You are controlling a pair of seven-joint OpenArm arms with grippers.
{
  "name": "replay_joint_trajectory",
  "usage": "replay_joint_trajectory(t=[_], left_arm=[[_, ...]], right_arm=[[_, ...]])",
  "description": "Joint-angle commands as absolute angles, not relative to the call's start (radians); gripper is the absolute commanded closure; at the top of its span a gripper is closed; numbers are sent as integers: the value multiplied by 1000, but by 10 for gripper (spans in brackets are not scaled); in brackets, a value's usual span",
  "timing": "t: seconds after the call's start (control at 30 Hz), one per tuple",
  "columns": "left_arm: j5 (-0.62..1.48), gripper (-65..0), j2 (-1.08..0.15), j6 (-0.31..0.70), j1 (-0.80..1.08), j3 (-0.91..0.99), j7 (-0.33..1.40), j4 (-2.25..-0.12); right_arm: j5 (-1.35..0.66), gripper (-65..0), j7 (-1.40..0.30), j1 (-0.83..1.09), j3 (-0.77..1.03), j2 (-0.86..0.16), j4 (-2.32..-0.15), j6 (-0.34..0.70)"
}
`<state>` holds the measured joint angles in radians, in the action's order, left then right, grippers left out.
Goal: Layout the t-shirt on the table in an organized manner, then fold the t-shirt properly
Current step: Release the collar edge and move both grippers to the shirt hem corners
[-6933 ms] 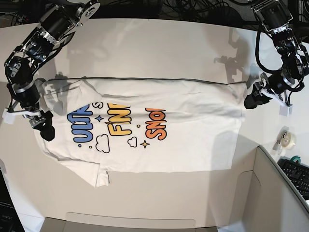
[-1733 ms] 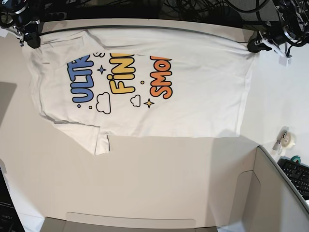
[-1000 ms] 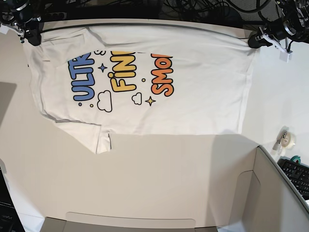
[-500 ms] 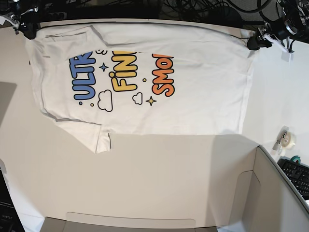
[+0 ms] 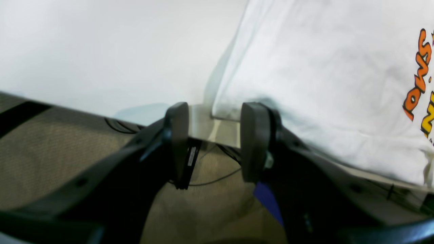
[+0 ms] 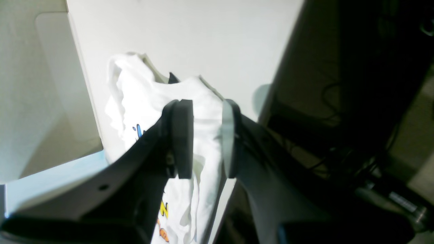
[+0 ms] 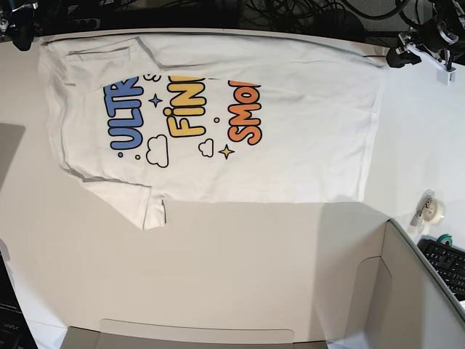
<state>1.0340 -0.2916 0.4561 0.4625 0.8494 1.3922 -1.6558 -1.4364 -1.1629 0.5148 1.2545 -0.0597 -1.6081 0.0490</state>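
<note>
- Base view: one t-shirt [image 7: 218, 116] lies on one table [image 7: 218, 276], spread flat against the far edge with its print facing up. Two grippers show at the far corners: the left gripper [image 7: 402, 57] just off the shirt's corner on this view's right, the right gripper [image 7: 22, 35] by the corner on this view's left. One tape roll [image 7: 431, 209], one keyboard [image 7: 449, 263] and one grey box [image 7: 407, 298] sit at the near right.
- Against half a second ago, the left gripper is clear of the cloth corner it was touching, and the right gripper sits further out toward the frame's edge; the shirt has barely shifted.
- The cloth is soft white cotton with shallow creases, one short sleeve sticking out toward the near side; the tabletop is smooth, matte and off-white.
- Left wrist view: the left gripper [image 5: 213, 142] stands wide with nothing between its dark, flat, rounded pads. The shirt's hem corner [image 5: 220, 113] lies just beyond them on the table's edge, and orange lettering shows at the right.
- Right wrist view: the right gripper [image 6: 206, 139] has its jaws narrowly parted. White cloth [image 6: 203, 112] shows in the gap, but whether it is pinched or only lies beyond, I cannot tell. The fabric bunches in soft ripples there.
</note>
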Motion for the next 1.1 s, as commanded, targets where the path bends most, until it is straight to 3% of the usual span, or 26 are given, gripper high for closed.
replay_joint_trajectory(t=[0.0,0.23,0.4,0.6,0.8,1.07], left_arm=[[1049,-253,-311,456,467,886,1395,-1699],[1050,-254,-300,456,464,955,1396,-1926],[1040,-254,-371,456,321,797,1396,-1902],[1040,-254,-473,456,27,504,1396,-1609],[1040,-254,-495,456,-222,384,1334,-1213],[1040,-254,-550,456,-395,206,1089,-875]], right_arm=[[-1477,-154,-1148,524,1287,-84,-1662,54],[-1374,-153,-1110,432,1342,-119,-1885,56],[-1178,-153,-1112,275,1138,-203,-1885,67],[-937,-152,-1116,45,782,-303,-1724,289],[-901,-106,-1118,-119,636,-372,-1478,460],[-898,-92,-1116,-263,564,-398,-1308,493]])
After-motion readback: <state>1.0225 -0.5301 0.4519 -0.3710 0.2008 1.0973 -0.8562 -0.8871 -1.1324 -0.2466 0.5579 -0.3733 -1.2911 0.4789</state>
